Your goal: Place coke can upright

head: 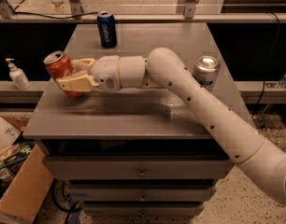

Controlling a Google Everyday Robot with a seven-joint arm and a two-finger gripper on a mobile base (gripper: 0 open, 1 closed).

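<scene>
The red coke can with a silver top is held at the left edge of the grey cabinet top. It leans slightly left, with its base low over the surface; I cannot tell if it touches. My gripper is shut on the coke can, its cream fingers clamping the can's right side. The white arm reaches in from the lower right across the cabinet top.
A dark blue can stands upright at the back of the top. A silver-green can stands upright at the right edge. A white pump bottle sits on a ledge to the left. Cardboard boxes lie on the floor at lower left.
</scene>
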